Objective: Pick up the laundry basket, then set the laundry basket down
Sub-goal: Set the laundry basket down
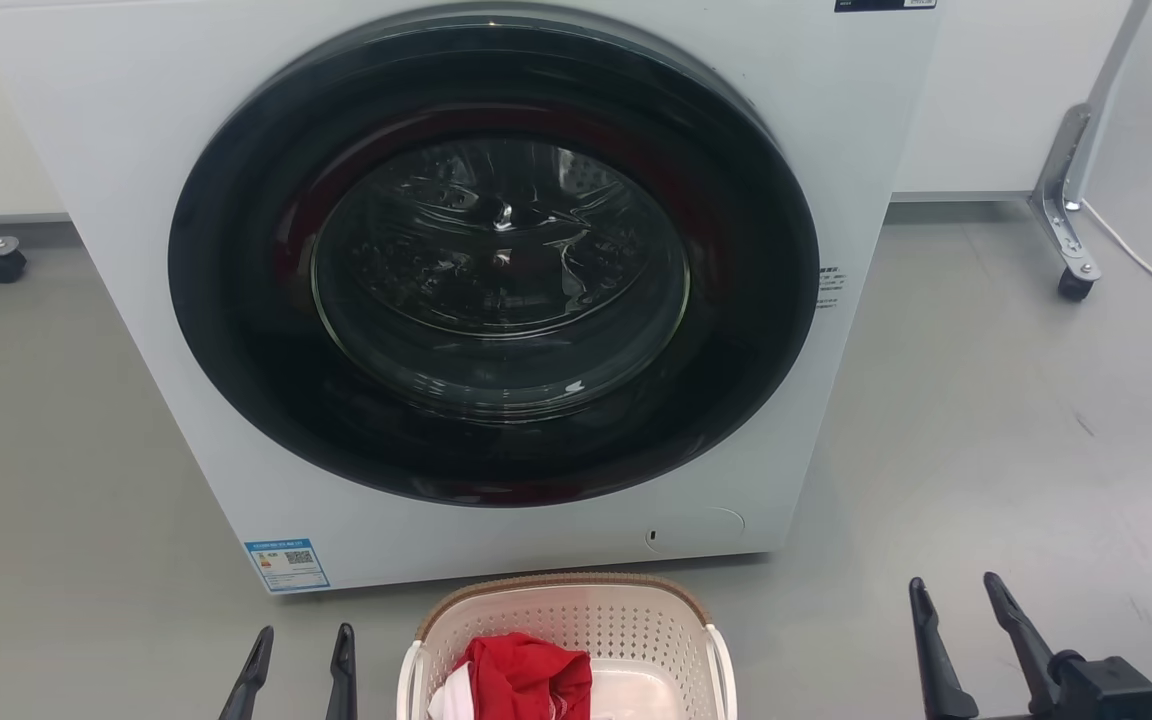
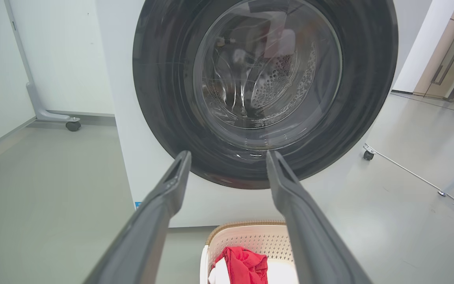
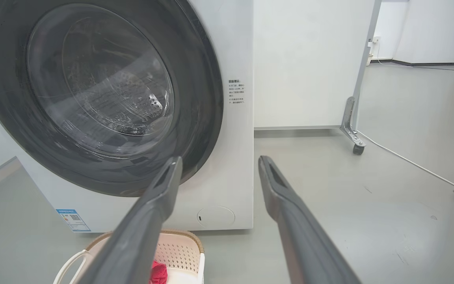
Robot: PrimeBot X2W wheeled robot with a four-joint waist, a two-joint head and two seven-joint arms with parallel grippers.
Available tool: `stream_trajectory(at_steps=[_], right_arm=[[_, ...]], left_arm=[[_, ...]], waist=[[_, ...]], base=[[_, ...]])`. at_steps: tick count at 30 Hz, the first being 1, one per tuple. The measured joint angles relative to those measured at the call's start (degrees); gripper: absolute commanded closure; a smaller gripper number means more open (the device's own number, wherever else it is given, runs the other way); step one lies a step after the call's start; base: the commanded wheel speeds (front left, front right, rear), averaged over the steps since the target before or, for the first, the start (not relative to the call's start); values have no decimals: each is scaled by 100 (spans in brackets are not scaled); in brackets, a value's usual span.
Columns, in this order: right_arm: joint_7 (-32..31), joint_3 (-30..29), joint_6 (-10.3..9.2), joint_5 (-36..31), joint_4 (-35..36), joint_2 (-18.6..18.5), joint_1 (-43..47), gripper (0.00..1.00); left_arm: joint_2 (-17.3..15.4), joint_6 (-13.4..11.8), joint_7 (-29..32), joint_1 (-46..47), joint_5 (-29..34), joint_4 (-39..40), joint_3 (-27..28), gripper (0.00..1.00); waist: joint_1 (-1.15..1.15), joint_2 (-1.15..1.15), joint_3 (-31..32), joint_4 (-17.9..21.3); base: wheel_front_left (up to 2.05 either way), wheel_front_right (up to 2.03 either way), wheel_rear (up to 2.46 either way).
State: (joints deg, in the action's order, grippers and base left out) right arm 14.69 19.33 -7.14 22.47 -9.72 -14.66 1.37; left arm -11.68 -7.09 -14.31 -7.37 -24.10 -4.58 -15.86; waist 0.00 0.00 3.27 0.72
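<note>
Since the basket (image 1: 576,612) sits on the floor (image 1: 986,400) just in front of the washing machine (image 1: 116,150), a red cloth (image 1: 526,675) inside it, we judge the pick-up not yet begun. Our left fingers (image 1: 251,670) and right fingers (image 1: 931,650) hang spread and empty to either side, clear of it. The grasp, the lift and the setting down are all left to do.

The laundry basket (image 1: 616,620) is made of matt perforated plastic, the washer door (image 1: 501,270) of glossy glass, the floor (image 1: 986,450) finished smooth and dull
</note>
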Motion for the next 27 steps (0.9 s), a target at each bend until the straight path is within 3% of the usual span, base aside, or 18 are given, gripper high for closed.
stream_trajectory(at_steps=[11, 27], right_arm=[[0, -495, 0, -505, 531, 166, 372, 0], [0, -643, -1, -840, 755, 355, 582, 0]], left_arm=[[92, -3, 0, -243, 70, 118, 231, 0], [204, -3, 58, -248, 304, 185, 378, 0]], waist=[[0, 0, 29, 0], [0, 0, -12, -40]], base=[[0, 0, 0], [0, 0, 0]])
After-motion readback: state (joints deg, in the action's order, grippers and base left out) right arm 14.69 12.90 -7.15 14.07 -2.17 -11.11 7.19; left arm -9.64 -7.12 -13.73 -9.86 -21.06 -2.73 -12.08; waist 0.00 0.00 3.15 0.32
